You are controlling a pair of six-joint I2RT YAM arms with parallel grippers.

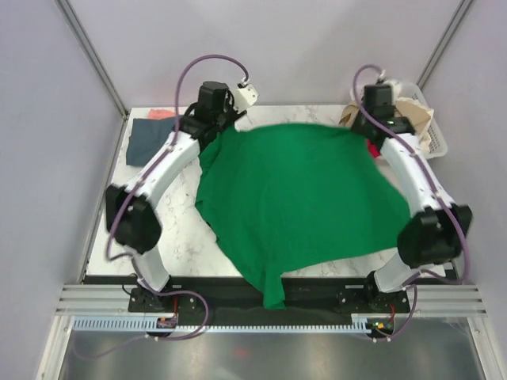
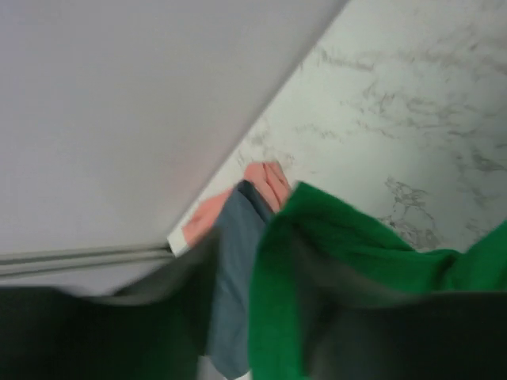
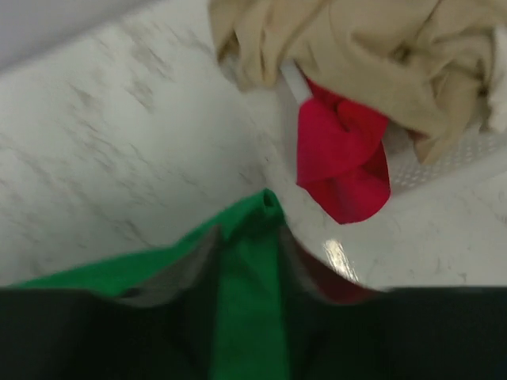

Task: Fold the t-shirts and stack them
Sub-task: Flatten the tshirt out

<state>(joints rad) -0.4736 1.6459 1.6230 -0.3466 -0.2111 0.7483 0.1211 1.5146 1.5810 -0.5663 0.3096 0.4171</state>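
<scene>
Marbled bench [image 1: 178, 237], grey walls around it. Nearest me, one end of the green t-shirt [image 1: 301, 198] droops over the front edge; the rest is spread in the air above the middle. At its far corners, left gripper [image 2: 273, 313] and right gripper [image 3: 245, 317] are each letting go of green cloth. My judgement: release both corners together so the cloth lands square. Far left: blue-grey t-shirt [image 1: 146, 141] on a pink t-shirt [image 1: 161, 113]. Far right: basket [image 1: 437, 141] holding a beige t-shirt [image 3: 356, 47] and a red t-shirt [image 3: 344, 150].
</scene>
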